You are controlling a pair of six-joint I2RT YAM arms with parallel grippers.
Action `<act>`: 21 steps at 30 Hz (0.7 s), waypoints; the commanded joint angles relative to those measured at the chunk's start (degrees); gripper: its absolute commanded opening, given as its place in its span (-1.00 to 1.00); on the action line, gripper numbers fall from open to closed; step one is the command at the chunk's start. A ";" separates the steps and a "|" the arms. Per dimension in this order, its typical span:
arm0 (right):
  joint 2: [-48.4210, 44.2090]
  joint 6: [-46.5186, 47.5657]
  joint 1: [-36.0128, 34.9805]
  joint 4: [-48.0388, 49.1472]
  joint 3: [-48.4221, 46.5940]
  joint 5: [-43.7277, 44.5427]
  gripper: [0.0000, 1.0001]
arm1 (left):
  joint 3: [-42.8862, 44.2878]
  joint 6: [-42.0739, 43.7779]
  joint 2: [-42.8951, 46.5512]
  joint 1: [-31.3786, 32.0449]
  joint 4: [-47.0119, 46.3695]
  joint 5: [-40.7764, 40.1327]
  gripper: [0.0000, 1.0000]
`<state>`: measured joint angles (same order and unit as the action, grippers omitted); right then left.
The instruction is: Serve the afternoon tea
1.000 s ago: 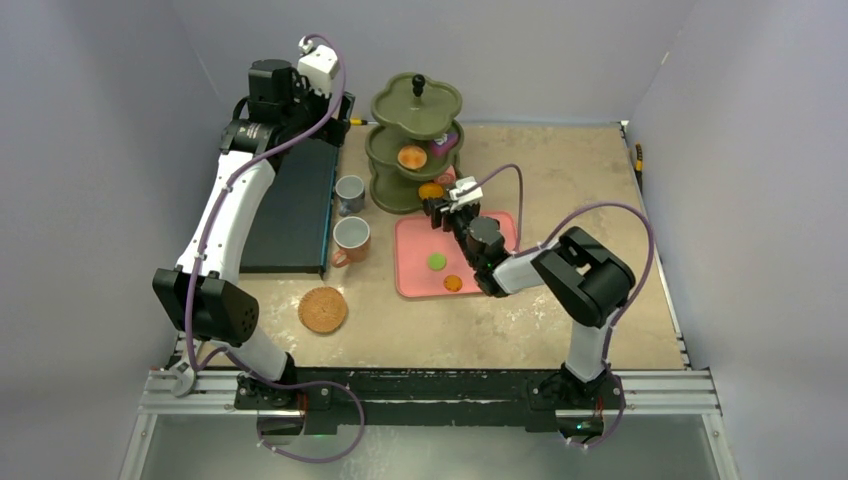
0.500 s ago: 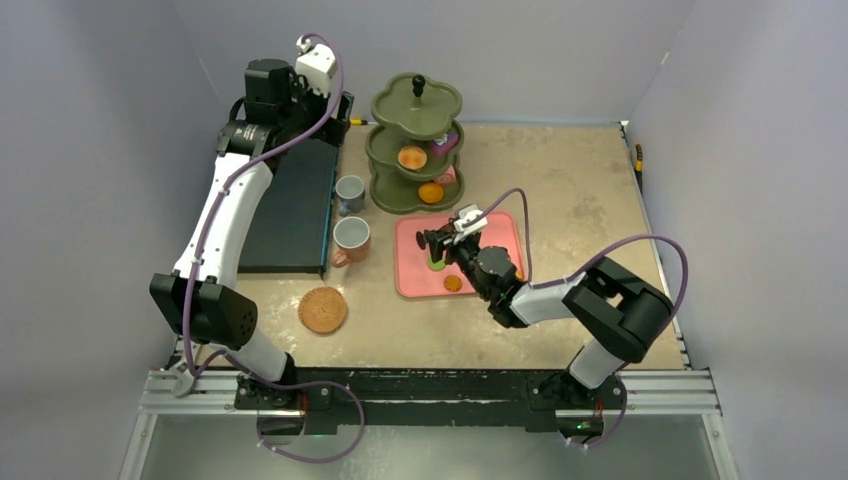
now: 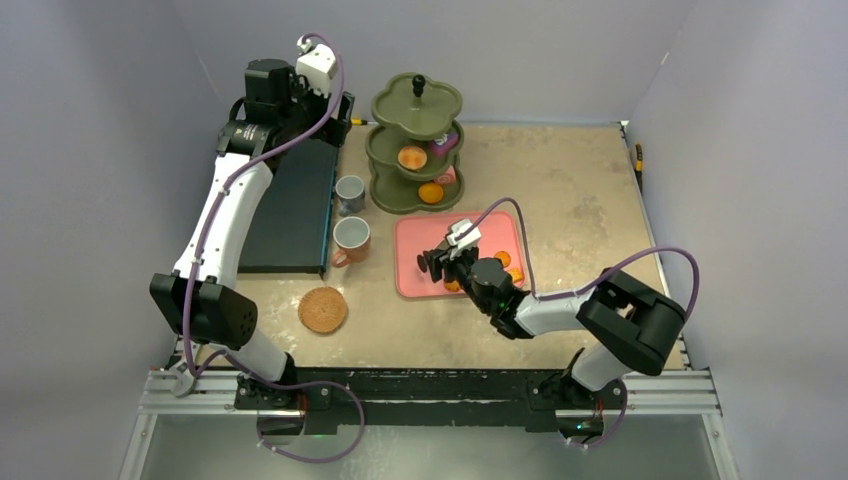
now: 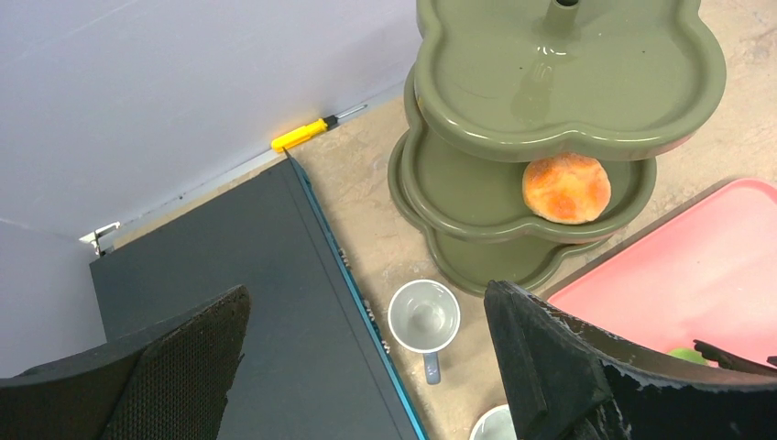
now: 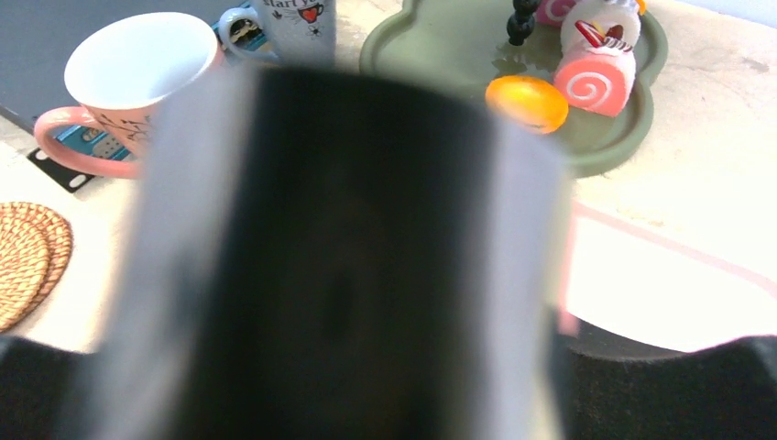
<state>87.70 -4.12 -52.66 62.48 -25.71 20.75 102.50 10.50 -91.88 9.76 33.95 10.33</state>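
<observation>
My right gripper is low over the front left of the pink tray, holding black tongs that fill its wrist view as a dark blur. Orange rounds lie on the tray; a green round peeks out beside the tongs. The green tiered stand holds an orange bun, an orange round and a pink swirl cake slice. The small grey mug and the orange mug stand left of the tray. My left gripper is open, high at the back.
A black flat box lies along the left side under my left arm. A woven round coaster lies in front of the mugs. A yellow screwdriver lies at the back wall. Walls enclose the table on three sides.
My right gripper has moved away from the stand, over the front left of the pink tray. The left arm has not moved.
</observation>
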 commanded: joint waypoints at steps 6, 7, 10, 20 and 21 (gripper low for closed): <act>2.87 0.38 -0.23 2.67 -1.18 4.33 0.25 | 1.16 -0.44 1.11 -0.35 -1.17 1.27 0.99; 3.05 0.57 -0.20 2.72 -1.14 4.33 0.25 | 1.26 -0.43 1.04 -0.39 -1.19 1.30 0.98; 3.11 0.69 -0.20 3.08 -1.02 4.27 0.22 | 1.45 -0.32 0.83 -0.43 -1.11 1.27 0.98; 5.06 3.18 -0.22 8.00 -7.43 1.52 -0.19 | 1.38 -0.22 0.91 -0.38 -1.08 0.65 0.98; 6.53 3.31 -0.14 8.21 -9.48 0.99 -0.20 | 1.42 -0.16 0.95 -0.38 -1.16 0.55 0.98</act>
<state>91.31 -2.85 -52.66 64.77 -28.14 23.03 102.50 10.50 -91.88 9.76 33.95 10.55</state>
